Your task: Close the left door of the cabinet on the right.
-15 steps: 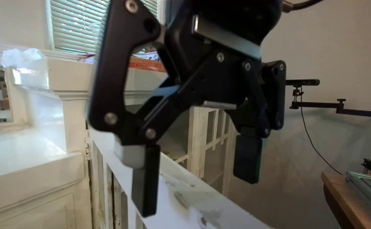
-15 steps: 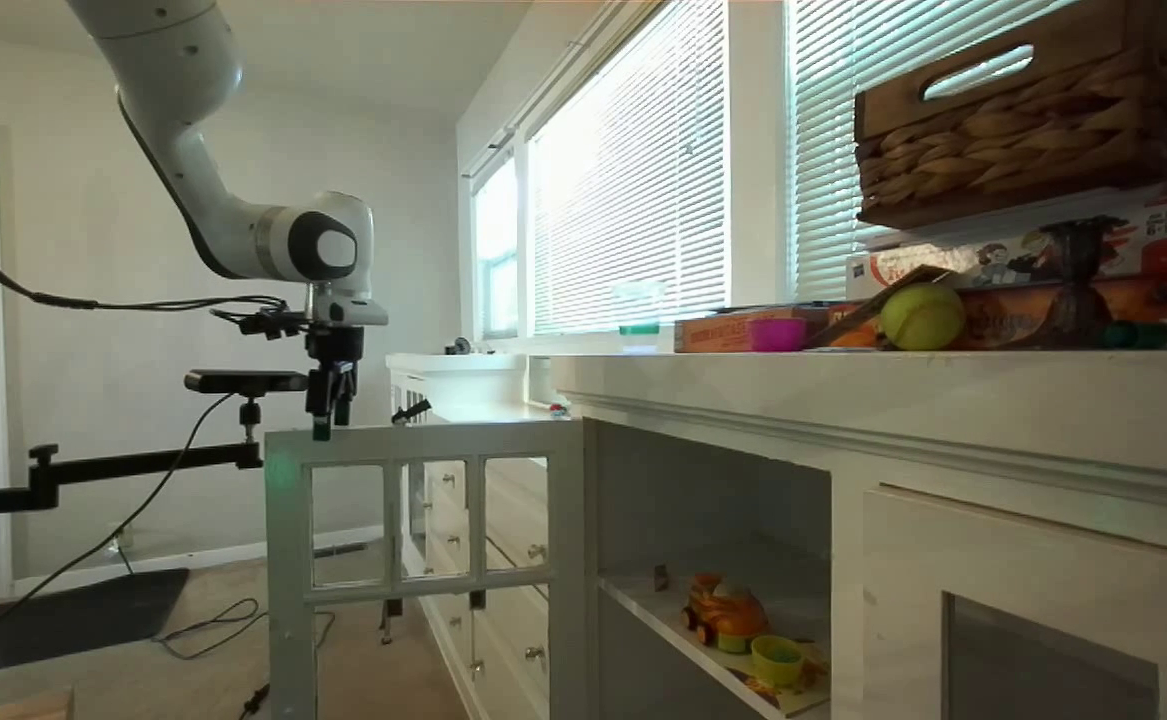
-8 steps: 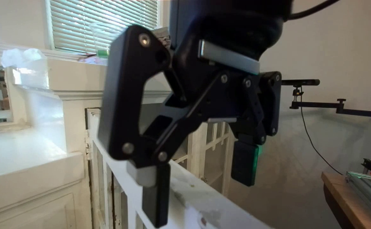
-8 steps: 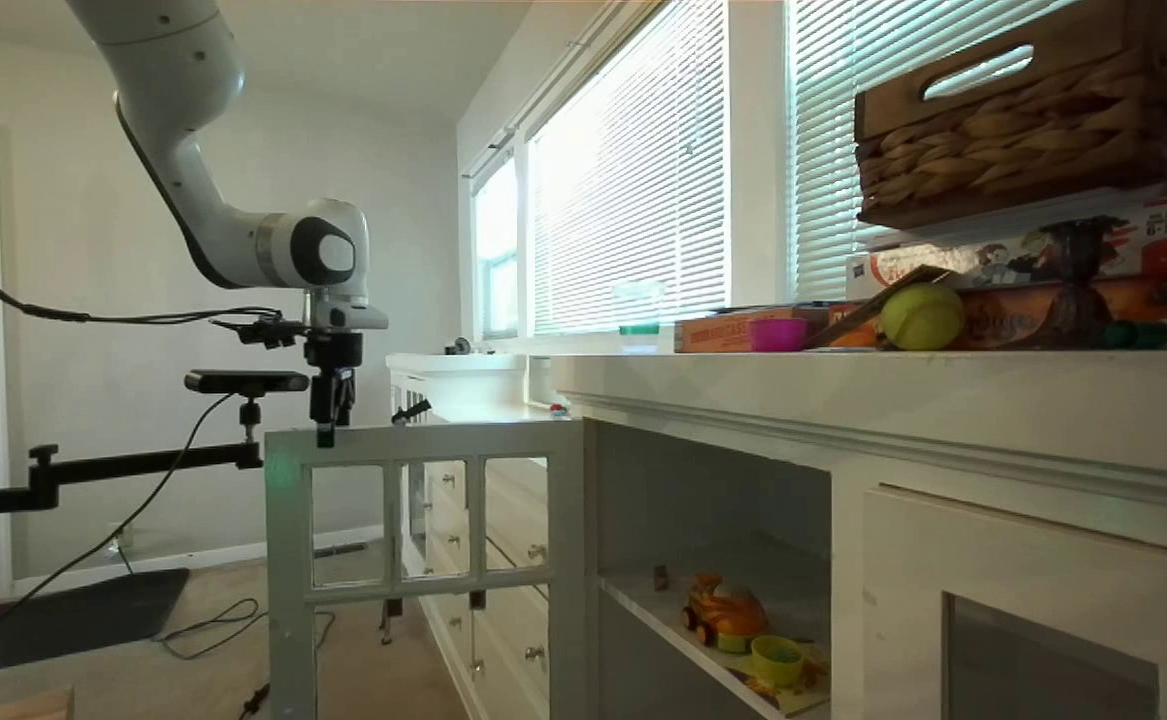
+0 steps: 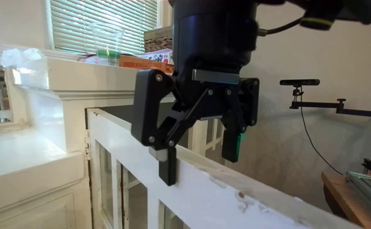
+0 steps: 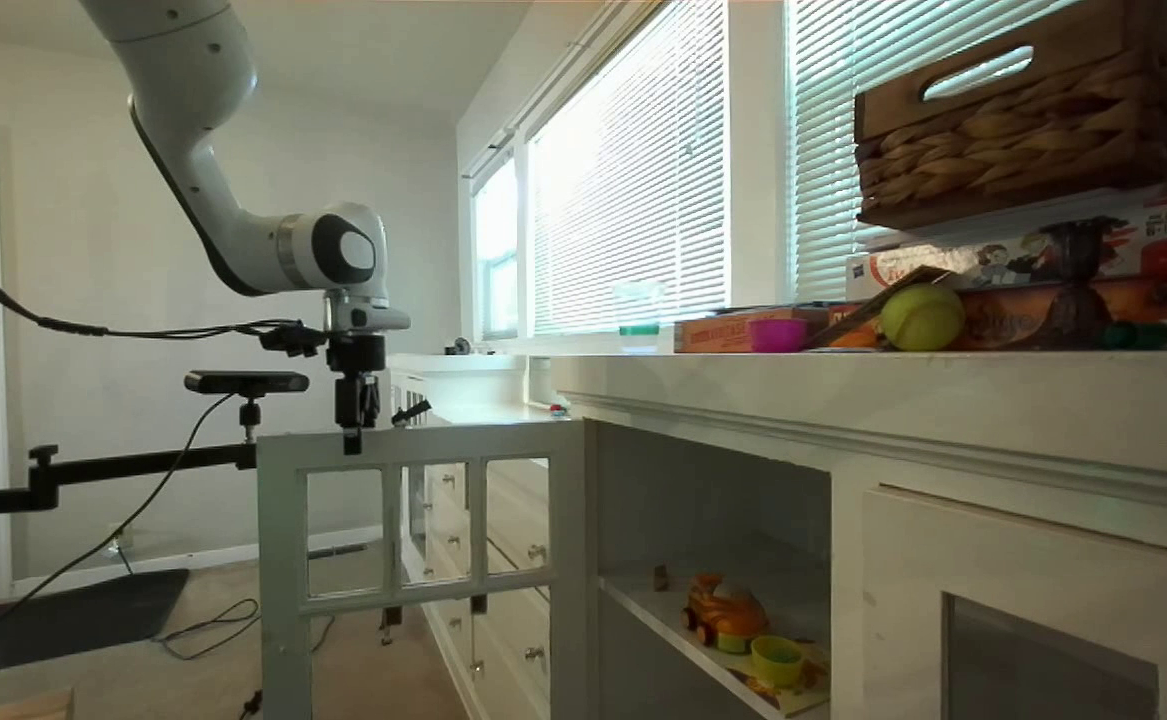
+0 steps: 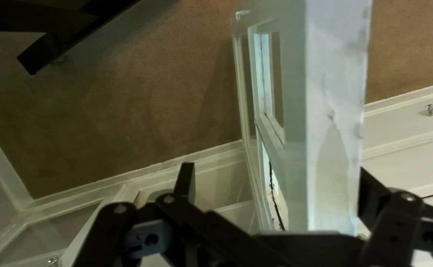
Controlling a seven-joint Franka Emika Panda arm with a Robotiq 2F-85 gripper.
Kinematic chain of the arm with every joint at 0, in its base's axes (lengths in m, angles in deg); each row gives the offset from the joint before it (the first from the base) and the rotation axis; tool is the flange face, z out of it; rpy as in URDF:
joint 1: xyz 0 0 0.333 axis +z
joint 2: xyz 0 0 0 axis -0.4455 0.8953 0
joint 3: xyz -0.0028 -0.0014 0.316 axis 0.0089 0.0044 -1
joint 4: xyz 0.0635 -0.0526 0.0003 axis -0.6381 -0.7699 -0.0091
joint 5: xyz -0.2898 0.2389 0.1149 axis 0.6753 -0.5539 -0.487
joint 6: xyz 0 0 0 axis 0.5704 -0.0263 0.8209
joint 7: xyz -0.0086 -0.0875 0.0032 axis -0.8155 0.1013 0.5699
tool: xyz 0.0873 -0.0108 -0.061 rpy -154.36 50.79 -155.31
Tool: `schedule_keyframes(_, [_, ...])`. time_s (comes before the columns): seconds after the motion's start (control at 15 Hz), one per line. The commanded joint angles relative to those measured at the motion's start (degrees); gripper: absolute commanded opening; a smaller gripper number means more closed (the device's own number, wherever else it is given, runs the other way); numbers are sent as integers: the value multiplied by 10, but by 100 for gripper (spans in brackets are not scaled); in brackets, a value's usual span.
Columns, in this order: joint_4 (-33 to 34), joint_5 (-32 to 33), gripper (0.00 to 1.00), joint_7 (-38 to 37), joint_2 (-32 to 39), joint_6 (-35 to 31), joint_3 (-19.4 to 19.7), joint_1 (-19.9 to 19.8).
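The left door (image 5: 201, 197) is white with glass panes and worn paint. It stands open from the cabinet (image 5: 102, 78), jutting out in an exterior view (image 6: 283, 570). My gripper (image 5: 199, 158) points down and is open, straddling the door's top edge. One finger (image 5: 168, 168) overlaps the outer face; the other (image 5: 231, 148) hangs beyond the inner side with a gap. In the wrist view the gripper (image 7: 278, 191) has the door edge (image 7: 335, 92) between its fingers, close to the right finger, which is partly hidden. Whether it touches, I cannot tell. The knob is not clearly visible.
The twin glass-paned door (image 5: 215, 133) is beyond the gripper. A shelf inside holds an orange toy (image 6: 728, 610) and a yellow-green cup (image 6: 778, 660). A lower white counter unit (image 5: 29, 171) is at the hinge side. A camera arm (image 5: 363, 109) and wooden table (image 5: 353, 194) are at the right.
The gripper has come lower and shifted so its fingers now straddle the door's top edge. The door has swung slightly, its free edge nearer an exterior camera. The jaws stay open.
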Motion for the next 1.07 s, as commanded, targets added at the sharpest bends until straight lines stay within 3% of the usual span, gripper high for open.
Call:
schedule_keyframes(0.0, [-25,37,100,-32,-38,24,10,-5])
schedule_keyframes(0.53, [-56,74,100,-41,-111,137,8,-32])
schedule_keyframes(1.0, [-84,162,100,-84,-154,273,17,-84])
